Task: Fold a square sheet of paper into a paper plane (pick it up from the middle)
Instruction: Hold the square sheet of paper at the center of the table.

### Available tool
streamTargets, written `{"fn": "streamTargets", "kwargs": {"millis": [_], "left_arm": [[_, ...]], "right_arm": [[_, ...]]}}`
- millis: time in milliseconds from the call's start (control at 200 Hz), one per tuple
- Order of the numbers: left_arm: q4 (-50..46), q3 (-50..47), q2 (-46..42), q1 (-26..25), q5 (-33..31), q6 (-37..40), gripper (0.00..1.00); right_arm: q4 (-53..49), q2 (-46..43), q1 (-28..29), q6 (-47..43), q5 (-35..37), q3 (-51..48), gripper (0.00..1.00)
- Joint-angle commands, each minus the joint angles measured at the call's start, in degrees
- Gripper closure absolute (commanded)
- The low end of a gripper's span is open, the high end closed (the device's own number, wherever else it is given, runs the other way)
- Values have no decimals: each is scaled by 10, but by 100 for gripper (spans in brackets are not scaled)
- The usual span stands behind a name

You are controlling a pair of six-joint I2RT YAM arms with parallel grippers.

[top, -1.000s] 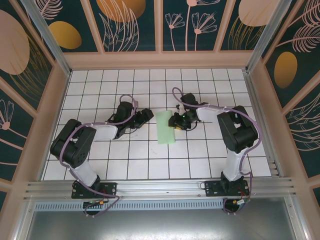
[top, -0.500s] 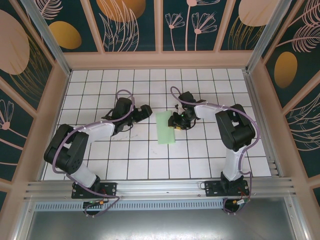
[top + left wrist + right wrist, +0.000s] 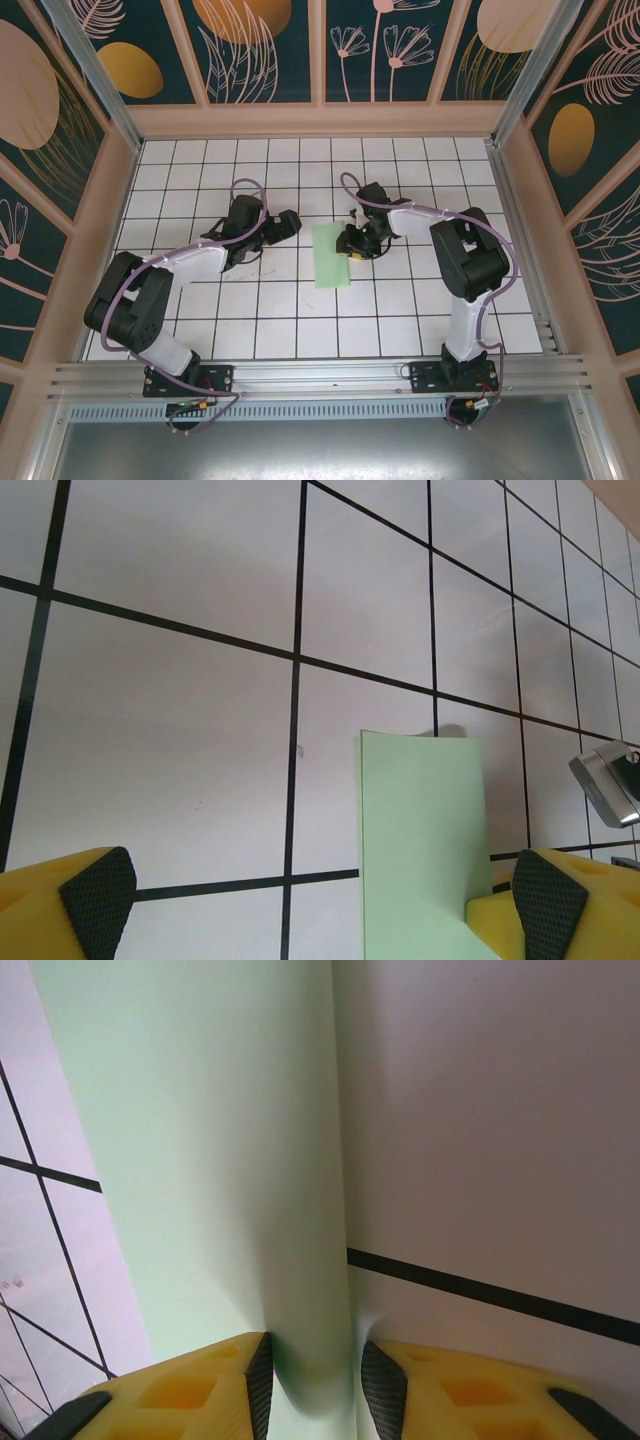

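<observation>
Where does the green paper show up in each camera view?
Top external: the green paper lies mid-table, just right of centre.
Left wrist: the paper is at the bottom, right of centre.
Right wrist: the paper covers the left and centre, top to bottom.
Shared landmark: the black grid lines of the white table.

White tiled tabletop (image 3: 300, 320), black grid lines, beneath left gripper (image 3: 292, 224) and right gripper (image 3: 350, 243); teal floral wall panels (image 3: 380, 50) ahead of them; aluminium rail (image 3: 320, 378) behind.
</observation>
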Motion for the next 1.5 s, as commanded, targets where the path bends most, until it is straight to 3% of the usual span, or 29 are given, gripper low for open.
{"fn": "streamTargets", "kwargs": {"millis": [0,520,821,1036,1151,1491], "left_arm": [[22,15,9,3,27,10,2],[90,15,52,3,133,-18,6],[118,34,100,-12,190,-40,22],[118,58,140,-34,204,-52,46],[120,64,153,-39,210,-56,54],[120,76,178,-47,228,-60,63]], "right_arm": [[-7,89,-6,-23,147,-33,61],[-16,99,-6,-54,156,-25,61],[-16,107,-6,-50,157,-23,61],[-18,113,-5,-39,155,-21,61],[-20,118,-5,-36,155,-19,61],[-23,124,-5,-29,151,-16,59]]}}
